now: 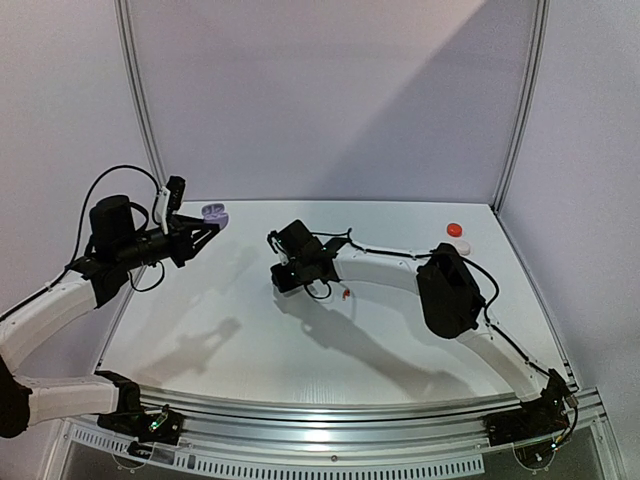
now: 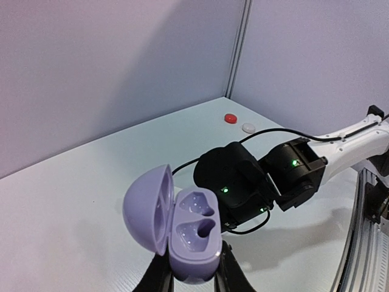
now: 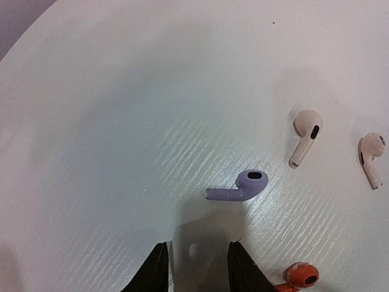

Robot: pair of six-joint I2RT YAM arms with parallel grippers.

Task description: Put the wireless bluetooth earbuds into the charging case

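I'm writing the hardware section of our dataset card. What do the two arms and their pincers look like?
The left arm and right arm share one build: white tubular links between bulky black joint housings, with thin black cables looping alongside. Small green lights glow on the right arm's wrist housing. The left pincer and right pincer each have two slim black fingers.

Open lilac charging case raised off the table, lilac earbud lying flat mid-table, two white earbuds and red earbud near it
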